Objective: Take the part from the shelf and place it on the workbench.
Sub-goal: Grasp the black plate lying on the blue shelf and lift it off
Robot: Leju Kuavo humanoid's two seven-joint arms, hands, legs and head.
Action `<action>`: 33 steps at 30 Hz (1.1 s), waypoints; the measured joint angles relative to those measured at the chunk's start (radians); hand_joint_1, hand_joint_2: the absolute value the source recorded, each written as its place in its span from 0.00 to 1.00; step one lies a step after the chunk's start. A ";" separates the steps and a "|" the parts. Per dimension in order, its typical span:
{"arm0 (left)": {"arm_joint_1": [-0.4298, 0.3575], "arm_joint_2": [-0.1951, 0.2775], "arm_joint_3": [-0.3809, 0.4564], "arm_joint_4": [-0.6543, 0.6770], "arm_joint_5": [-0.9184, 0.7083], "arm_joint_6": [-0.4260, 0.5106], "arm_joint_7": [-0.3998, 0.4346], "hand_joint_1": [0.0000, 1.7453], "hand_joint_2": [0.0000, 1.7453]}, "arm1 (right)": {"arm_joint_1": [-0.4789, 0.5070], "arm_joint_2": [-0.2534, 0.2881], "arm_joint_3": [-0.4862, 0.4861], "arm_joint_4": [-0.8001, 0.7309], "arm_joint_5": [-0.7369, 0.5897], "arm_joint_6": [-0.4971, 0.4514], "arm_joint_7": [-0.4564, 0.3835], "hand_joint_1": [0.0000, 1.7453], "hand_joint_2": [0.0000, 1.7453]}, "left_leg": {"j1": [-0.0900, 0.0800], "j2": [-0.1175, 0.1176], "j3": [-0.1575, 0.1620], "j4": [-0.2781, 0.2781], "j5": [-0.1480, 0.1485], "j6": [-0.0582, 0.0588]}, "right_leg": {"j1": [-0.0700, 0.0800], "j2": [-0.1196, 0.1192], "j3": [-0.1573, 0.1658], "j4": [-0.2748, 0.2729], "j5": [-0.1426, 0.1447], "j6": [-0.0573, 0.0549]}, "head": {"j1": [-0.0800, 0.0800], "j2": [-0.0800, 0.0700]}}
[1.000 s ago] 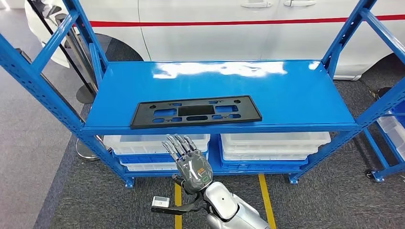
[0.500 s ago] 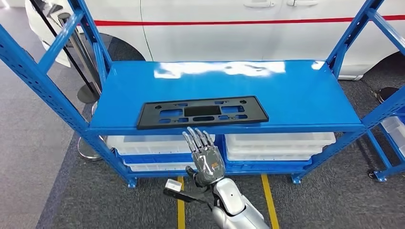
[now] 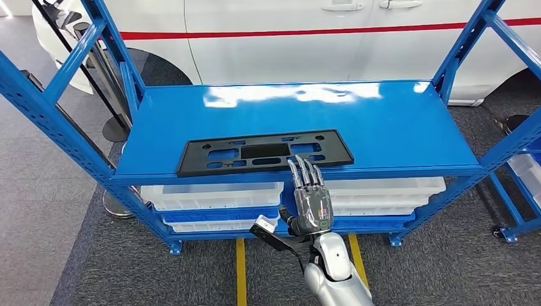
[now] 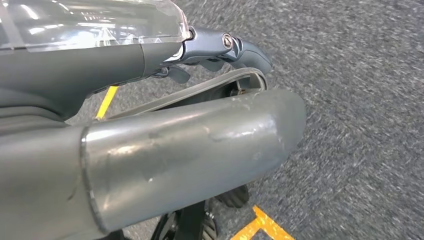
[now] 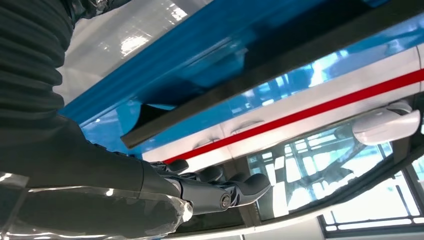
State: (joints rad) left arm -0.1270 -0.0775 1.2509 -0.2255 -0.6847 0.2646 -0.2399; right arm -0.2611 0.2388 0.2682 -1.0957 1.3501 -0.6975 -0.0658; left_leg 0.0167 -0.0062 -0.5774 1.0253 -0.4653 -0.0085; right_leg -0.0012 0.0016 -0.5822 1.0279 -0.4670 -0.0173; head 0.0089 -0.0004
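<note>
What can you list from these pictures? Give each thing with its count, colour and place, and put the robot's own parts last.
Plate: one, black, flat with cut-outs, lying near the front edge of the top shelf.
Shelf rack: one, blue, standing in front of the robot.
Bins: several, white, on the lower level of the rack.
Car: one, white with a red stripe, behind the rack.
Floor lines: two, yellow, on the grey carpet below the rack.
Right hand: one, dark grey on a silver arm, fingers stretched out, raised at the shelf's front edge beside the plate, holding nothing.
Left hand: one, dark grey, hanging over the carpet.
</note>
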 joint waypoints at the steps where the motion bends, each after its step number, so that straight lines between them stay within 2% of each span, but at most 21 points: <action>1: 0.001 0.001 0.000 0.000 0.000 -0.001 0.000 0.00 0.00 | 0.001 0.000 -0.003 -0.004 -0.001 0.000 -0.003 0.00 1.00 | -0.003 -0.001 0.001 -0.002 -0.001 0.006 | 0.001 0.000 0.000 0.000 0.000 0.005 | 0.000 0.000; 4: 0.005 0.001 0.000 0.000 -0.003 -0.004 -0.004 0.00 0.00 | 0.008 0.001 -0.007 -0.021 0.012 -0.001 -0.002 0.00 1.00 | 0.000 0.000 0.006 -0.011 0.005 0.024 | -0.002 0.001 -0.008 0.023 -0.018 0.020 | 0.000 0.000; 5: 0.004 -0.001 -0.001 0.000 -0.008 -0.008 -0.015 0.00 0.00 | 0.011 0.001 -0.007 -0.026 0.028 -0.001 0.009 0.00 1.00 | 0.002 0.001 0.008 -0.015 0.007 0.030 | -0.003 0.001 -0.024 0.060 -0.041 0.025 | 0.000 0.000; 7: 0.001 -0.015 -0.011 -0.004 -0.025 -0.014 -0.048 0.00 0.00 | 0.021 0.004 -0.012 -0.031 0.078 -0.001 0.056 0.00 1.00 | 0.002 0.002 0.009 -0.015 0.006 0.038 | -0.006 0.000 -0.084 0.181 -0.100 0.030 | 0.000 0.000; 8: -0.002 -0.026 -0.018 -0.008 -0.033 -0.015 -0.062 0.00 0.00 | 0.029 0.005 -0.016 -0.032 0.100 -0.001 0.080 0.00 1.00 | 0.002 0.001 0.009 -0.015 0.005 0.040 | -0.007 0.000 -0.114 0.238 -0.119 0.031 | 0.000 0.000; 9: -0.005 -0.037 -0.025 -0.014 -0.038 -0.013 -0.069 0.00 0.00 | 0.038 0.005 -0.020 -0.032 0.115 -0.001 0.097 0.00 1.00 | 0.002 0.000 0.010 -0.014 0.004 0.041 | -0.007 0.000 -0.133 0.269 -0.120 0.032 | 0.000 0.000; 10: -0.008 -0.048 -0.031 -0.019 -0.041 -0.011 -0.072 0.00 0.00 | 0.045 0.006 -0.023 -0.033 0.121 -0.001 0.104 0.00 1.00 | 0.002 -0.001 0.012 -0.013 0.001 0.041 | -0.008 0.000 -0.134 0.262 -0.101 0.031 | 0.000 0.000; 11: -0.010 -0.057 -0.035 -0.023 -0.042 -0.010 -0.071 0.00 0.00 | 0.049 0.007 -0.024 -0.034 0.123 -0.001 0.106 0.00 1.00 | 0.002 -0.002 0.015 -0.011 -0.001 0.039 | -0.008 0.000 -0.118 0.220 -0.068 0.029 | 0.000 0.000; 12: -0.011 -0.066 -0.039 -0.026 -0.042 -0.010 -0.070 0.00 0.00 | 0.050 0.008 -0.025 -0.035 0.123 -0.001 0.105 0.00 1.00 | 0.002 -0.002 0.018 -0.010 -0.005 0.037 | -0.008 0.000 -0.088 0.152 -0.028 0.025 | 0.000 0.000; 14: -0.014 -0.081 -0.046 -0.033 -0.041 -0.010 -0.068 0.00 0.00 | 0.050 0.014 -0.025 -0.037 0.123 -0.001 0.100 0.00 1.00 | -0.001 -0.001 0.022 -0.008 -0.012 0.029 | -0.003 0.000 -0.037 0.041 0.014 0.017 | 0.000 0.000; 15: -0.016 -0.086 -0.049 -0.037 -0.040 -0.010 -0.067 0.00 0.00 | 0.050 0.017 -0.025 -0.037 0.123 -0.001 0.098 0.00 1.00 | -0.003 -0.001 0.022 -0.008 -0.014 0.024 | 0.000 0.001 -0.025 0.014 0.018 0.014 | 0.000 0.000; 18: -0.020 -0.096 -0.051 -0.044 -0.036 -0.009 -0.066 0.00 0.00 | 0.050 0.026 -0.025 -0.037 0.120 -0.001 0.094 0.00 1.00 | -0.002 0.000 0.026 -0.012 -0.019 0.007 | 0.001 0.002 -0.020 0.001 0.015 0.003 | 0.000 0.000; 20: -0.023 -0.099 -0.052 -0.048 -0.030 -0.005 -0.065 0.00 0.00 | 0.048 0.033 -0.025 -0.037 0.119 -0.001 0.089 0.00 1.00 | 0.001 0.000 0.011 0.027 -0.045 -0.003 | -0.005 0.001 -0.012 -0.009 0.016 -0.008 | 0.000 0.000; 23: -0.026 -0.100 -0.051 -0.050 -0.016 0.000 -0.063 0.00 0.00 | 0.045 0.042 -0.025 -0.032 0.120 -0.001 0.083 0.00 1.00 | 0.002 0.001 -0.086 0.211 -0.121 -0.013 | -0.004 -0.003 -0.006 -0.012 0.012 -0.021 | 0.000 0.000; 24: -0.026 -0.100 -0.051 -0.051 -0.010 0.000 -0.062 0.00 0.00 | 0.045 0.043 -0.025 -0.029 0.120 -0.001 0.081 0.00 1.00 | 0.002 0.001 -0.114 0.256 -0.128 -0.015 | -0.002 -0.003 -0.003 -0.011 0.009 -0.023 | 0.000 0.000; 25: -0.025 -0.100 -0.051 -0.051 -0.005 0.000 -0.061 0.00 0.00 | 0.045 0.043 -0.025 -0.026 0.119 -0.001 0.080 0.00 1.00 | 0.002 0.001 -0.127 0.270 -0.118 -0.014 | -0.001 -0.002 0.000 -0.010 0.006 -0.024 | 0.000 0.000; 26: -0.024 -0.100 -0.051 -0.052 -0.001 -0.001 -0.061 0.00 0.00 | 0.045 0.044 -0.025 -0.024 0.118 -0.001 0.079 0.00 1.00 | 0.002 0.001 -0.119 0.239 -0.086 -0.012 | 0.000 -0.001 0.005 -0.008 0.002 -0.023 | 0.000 0.000; 28: -0.023 -0.099 -0.051 -0.054 0.007 -0.002 -0.061 0.00 0.00 | 0.045 0.048 -0.023 -0.020 0.115 -0.001 0.074 0.00 1.00 | -0.001 0.001 -0.065 0.111 -0.009 0.000 | 0.002 0.000 0.017 -0.006 -0.009 -0.020 | 0.000 0.000; 29: -0.024 -0.098 -0.050 -0.055 0.011 -0.003 -0.062 0.00 0.00 | 0.044 0.050 -0.022 -0.019 0.113 -0.001 0.069 0.00 1.00 | -0.005 0.002 -0.037 0.049 0.016 0.008 | 0.004 0.000 0.020 -0.004 -0.014 -0.017 | 0.000 0.000; 30: -0.025 -0.098 -0.050 -0.056 0.014 -0.004 -0.063 0.00 0.00 | 0.043 0.052 -0.020 -0.017 0.109 -0.001 0.064 0.00 1.00 | -0.008 0.002 -0.022 0.013 0.023 0.014 | 0.004 0.000 0.021 -0.004 -0.017 -0.012 | 0.000 0.000; 33: -0.022 -0.098 -0.049 -0.058 0.022 -0.004 -0.068 0.00 0.00 | 0.041 0.057 -0.012 -0.012 0.100 -0.002 0.050 0.00 1.00 | -0.011 0.003 -0.011 -0.010 0.018 0.024 | 0.004 -0.001 0.021 -0.005 -0.022 0.005 | 0.000 0.000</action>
State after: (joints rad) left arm -0.1494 -0.1756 1.2017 -0.2832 -0.6627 0.2602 -0.3076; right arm -0.2200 0.2961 0.2559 -1.1081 1.4498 -0.6994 -0.0156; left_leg 0.0060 -0.0032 -0.5888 1.0148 -0.4474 0.0159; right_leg 0.0030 0.0002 -0.5613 1.0230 -0.4886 -0.0128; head 0.0086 -0.0003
